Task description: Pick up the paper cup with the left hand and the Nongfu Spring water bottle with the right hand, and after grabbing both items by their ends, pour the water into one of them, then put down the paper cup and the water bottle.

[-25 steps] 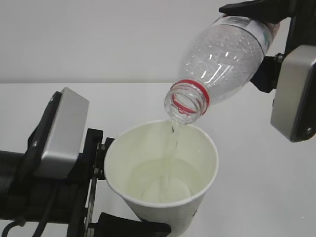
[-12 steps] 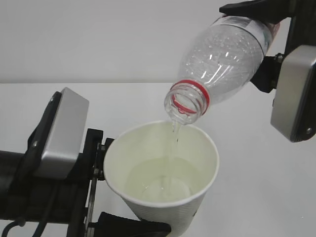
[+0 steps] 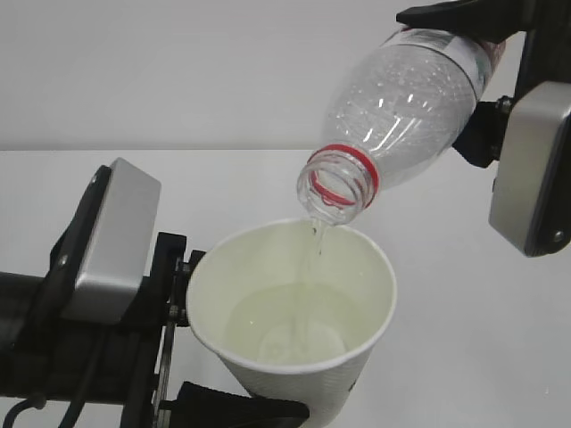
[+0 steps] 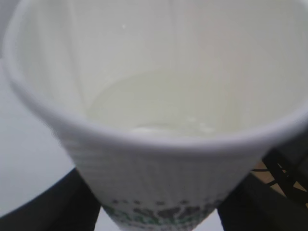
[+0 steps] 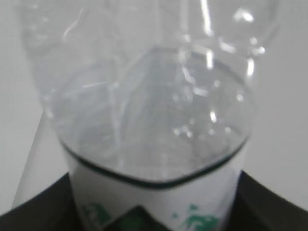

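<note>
A: Where did the paper cup [image 3: 294, 316] sit against the jaws?

B: Low on its tapered wall, near the base. The left hand [image 3: 227, 412] closed on it from both sides; the dark fingers [image 4: 72, 204] pressed the wall beside the green logo in the left wrist view. Cup was off the tabletop [image 3: 464, 357], rim up, tipped slightly.

A: And the bottle?

B: The right hand [image 3: 477, 22] clamped the Nongfu Spring water bottle [image 3: 397, 111] at its labelled end, upper right corner of the exterior view. Neck slanted down-left, the open mouth just above the cup's far rim, not touching.

A: Appearance?

B: Bottle clear, ribbed, red neck ring, nearly drained. A thin stream of water [image 3: 314, 242] fell from the mouth into the cup. Cup interior white, shallow pool at the bottom, rolled rim intact.
</note>
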You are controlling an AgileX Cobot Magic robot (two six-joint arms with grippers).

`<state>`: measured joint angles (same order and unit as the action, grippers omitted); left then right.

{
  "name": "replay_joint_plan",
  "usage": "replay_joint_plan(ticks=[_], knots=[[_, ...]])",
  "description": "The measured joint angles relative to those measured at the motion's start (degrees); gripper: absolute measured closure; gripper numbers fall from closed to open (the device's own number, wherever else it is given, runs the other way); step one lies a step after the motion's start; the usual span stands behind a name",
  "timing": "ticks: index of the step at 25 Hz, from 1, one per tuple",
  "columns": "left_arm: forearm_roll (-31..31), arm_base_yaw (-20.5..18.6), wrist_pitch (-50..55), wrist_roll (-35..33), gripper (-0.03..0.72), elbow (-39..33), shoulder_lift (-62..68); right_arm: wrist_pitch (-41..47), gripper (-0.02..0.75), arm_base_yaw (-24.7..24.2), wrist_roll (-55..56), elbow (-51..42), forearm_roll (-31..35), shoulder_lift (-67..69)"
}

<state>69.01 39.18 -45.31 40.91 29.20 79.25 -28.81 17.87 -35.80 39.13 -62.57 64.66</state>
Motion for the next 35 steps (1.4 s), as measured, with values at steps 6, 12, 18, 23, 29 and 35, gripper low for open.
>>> replay_joint_plan(ticks=[6, 12, 18, 23, 29, 35], knots=[[0.0, 0.0, 0.0, 0.0, 0.19, 0.0, 0.0, 0.0, 0.269, 0.0, 0.0, 0.0, 0.0, 0.0], [0.0, 0.0, 0.0, 0.0, 0.192, 0.0, 0.0, 0.0, 0.269, 0.0, -0.1, 0.0, 0.0, 0.0], [0.0, 0.0, 0.0, 0.0, 0.193, 0.0, 0.0, 0.0, 0.269, 0.0, -0.2, 0.0, 0.0, 0.0], [0.0, 0.0, 0.0, 0.0, 0.193, 0.0, 0.0, 0.0, 0.269, 0.0, -0.2, 0.0, 0.0, 0.0], [0.0, 0.0, 0.0, 0.0, 0.195, 0.0, 0.0, -0.1, 0.269, 0.0, -0.2, 0.0, 0.0, 0.0], [0.0, 0.0, 0.0, 0.0, 0.196, 0.0, 0.0, -0.2, 0.269, -0.2, -0.2, 0.0, 0.0, 0.0]])
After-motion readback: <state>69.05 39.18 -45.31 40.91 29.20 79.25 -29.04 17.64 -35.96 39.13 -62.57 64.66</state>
